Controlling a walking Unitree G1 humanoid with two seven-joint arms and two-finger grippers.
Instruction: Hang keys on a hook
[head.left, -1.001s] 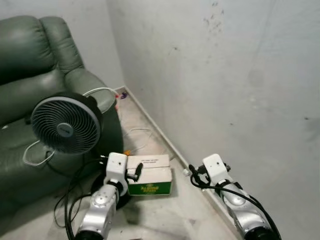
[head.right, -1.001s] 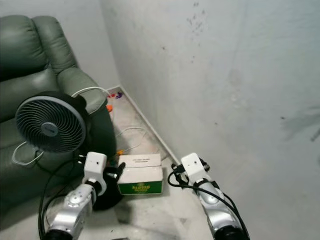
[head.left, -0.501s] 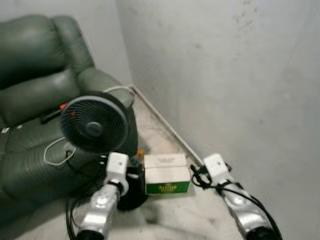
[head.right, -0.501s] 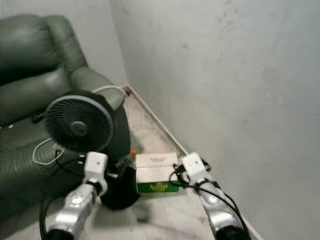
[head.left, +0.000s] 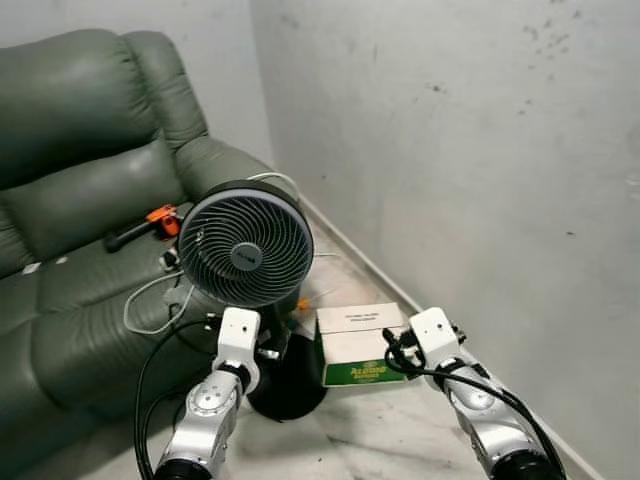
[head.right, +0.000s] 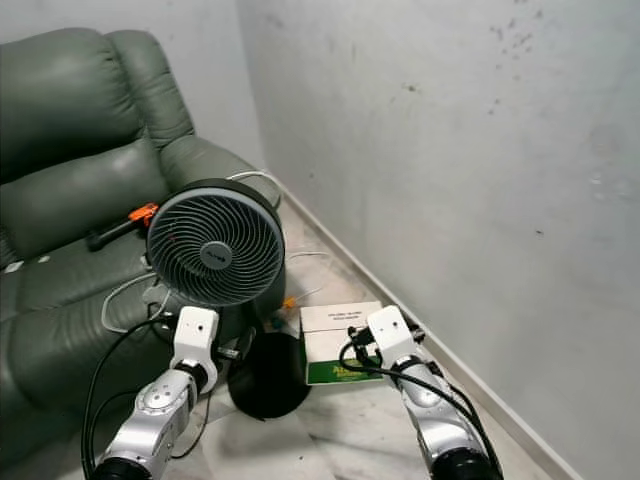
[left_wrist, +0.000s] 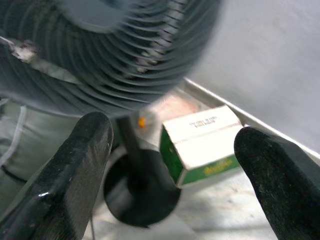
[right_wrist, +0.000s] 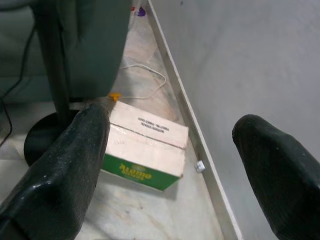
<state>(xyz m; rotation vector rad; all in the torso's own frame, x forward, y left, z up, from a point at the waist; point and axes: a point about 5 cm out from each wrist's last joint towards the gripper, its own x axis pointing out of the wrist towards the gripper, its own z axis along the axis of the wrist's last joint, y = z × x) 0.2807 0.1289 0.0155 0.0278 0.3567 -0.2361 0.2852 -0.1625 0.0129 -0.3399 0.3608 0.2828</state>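
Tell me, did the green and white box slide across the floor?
No. The box sits beside the fan's black base by the wall, as before; the camera turned.

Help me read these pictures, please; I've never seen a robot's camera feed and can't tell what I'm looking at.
This is a walking humanoid robot with two silver arms. The two wide pictures come from cameras in its head, looking down. The close-ups come from a camera on each wrist, looking along that gripper's two black fingers. The left gripper and right gripper are both open and hold nothing. On the floor stand a black fan and, beside its base, a white and green box, near the grey wall. A green sofa behind carries an orange and black tool.
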